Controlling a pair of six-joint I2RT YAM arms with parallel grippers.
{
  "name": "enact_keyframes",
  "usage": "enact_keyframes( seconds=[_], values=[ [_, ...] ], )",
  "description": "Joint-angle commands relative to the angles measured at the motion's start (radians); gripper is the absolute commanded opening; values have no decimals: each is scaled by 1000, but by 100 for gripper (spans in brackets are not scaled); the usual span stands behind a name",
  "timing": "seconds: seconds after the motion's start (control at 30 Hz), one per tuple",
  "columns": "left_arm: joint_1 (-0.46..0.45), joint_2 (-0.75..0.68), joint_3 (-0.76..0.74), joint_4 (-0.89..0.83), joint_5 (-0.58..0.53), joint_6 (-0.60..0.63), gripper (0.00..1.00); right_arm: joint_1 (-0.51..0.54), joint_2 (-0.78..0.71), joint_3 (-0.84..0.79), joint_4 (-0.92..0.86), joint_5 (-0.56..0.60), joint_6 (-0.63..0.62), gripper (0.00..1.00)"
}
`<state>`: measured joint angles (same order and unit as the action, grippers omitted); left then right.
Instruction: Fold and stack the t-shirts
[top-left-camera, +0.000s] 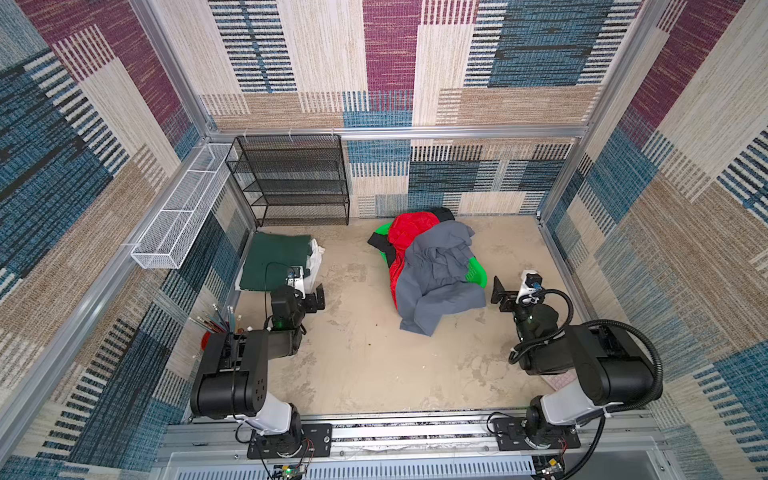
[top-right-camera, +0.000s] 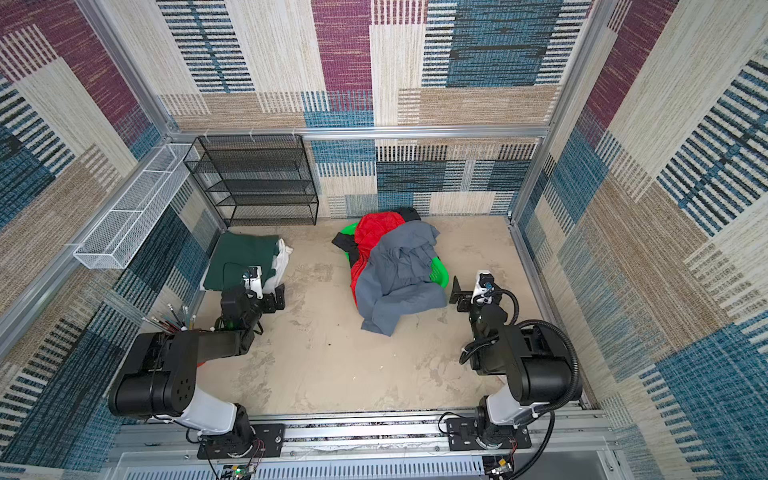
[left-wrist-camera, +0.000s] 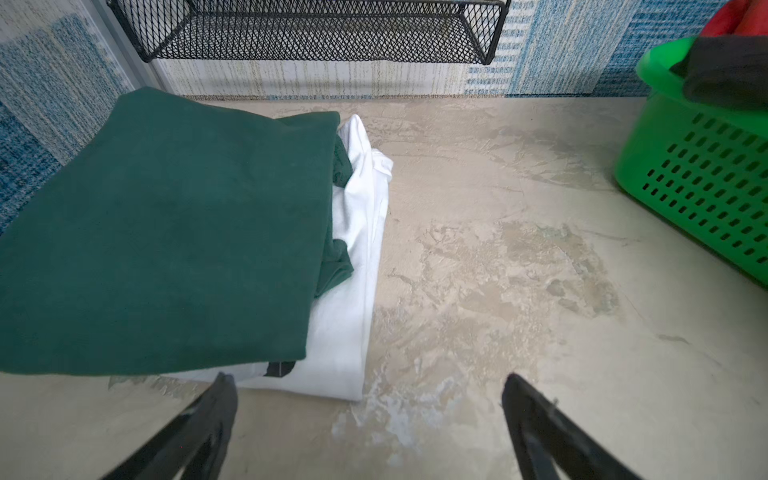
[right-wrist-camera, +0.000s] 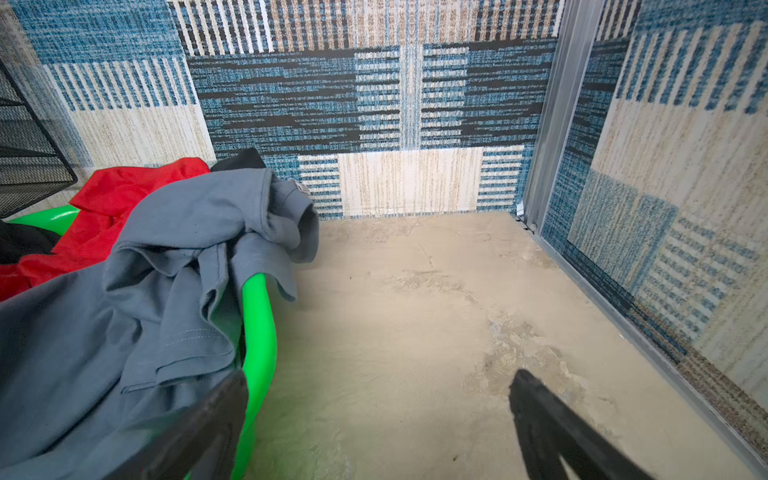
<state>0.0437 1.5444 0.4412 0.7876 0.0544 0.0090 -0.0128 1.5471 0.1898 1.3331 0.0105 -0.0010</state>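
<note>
A folded dark green t-shirt (top-left-camera: 276, 257) (left-wrist-camera: 166, 232) lies on a folded white t-shirt (top-left-camera: 316, 255) (left-wrist-camera: 357, 257) at the back left. My left gripper (top-left-camera: 314, 298) (left-wrist-camera: 368, 378) hangs open and empty just in front of that stack. A slate grey t-shirt (top-left-camera: 440, 274) (right-wrist-camera: 124, 311) spills crumpled over the basket's front rim onto the table. A red t-shirt (top-left-camera: 409, 232) (right-wrist-camera: 116, 199) and a black t-shirt (top-left-camera: 380, 245) (left-wrist-camera: 723, 70) lie bunched behind it. My right gripper (top-left-camera: 500, 296) (right-wrist-camera: 380, 374) stands open and empty to the right of the basket, one finger close to the grey cloth.
The green plastic basket (top-left-camera: 478, 272) (left-wrist-camera: 698, 174) (right-wrist-camera: 259, 332) holds the loose shirts. A black mesh shelf (top-left-camera: 291, 183) stands against the back wall, a white wire tray (top-left-camera: 178, 216) hangs on the left wall, and a cup of pencils (top-left-camera: 216, 324) sits by the left arm.
</note>
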Motion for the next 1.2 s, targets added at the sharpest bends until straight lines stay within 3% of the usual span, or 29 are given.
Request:
enact_keyframes(
  seconds=[0.0, 0.73, 0.93, 1.17],
  values=[
    [1, -1, 2, 9, -3, -5, 100, 0, -1, 3, 22, 0, -7, 98],
    [15, -1, 2, 9, 21, -12, 100, -2, 3, 11, 9, 0, -5, 98],
    [-19, -57, -58, 70, -73, -6, 100, -1, -4, 16, -4, -10, -10, 98],
    [-47, -180, -7, -152, -127, -12, 100, -1, -94, 66, -172, 88, 28, 99]
  ],
)
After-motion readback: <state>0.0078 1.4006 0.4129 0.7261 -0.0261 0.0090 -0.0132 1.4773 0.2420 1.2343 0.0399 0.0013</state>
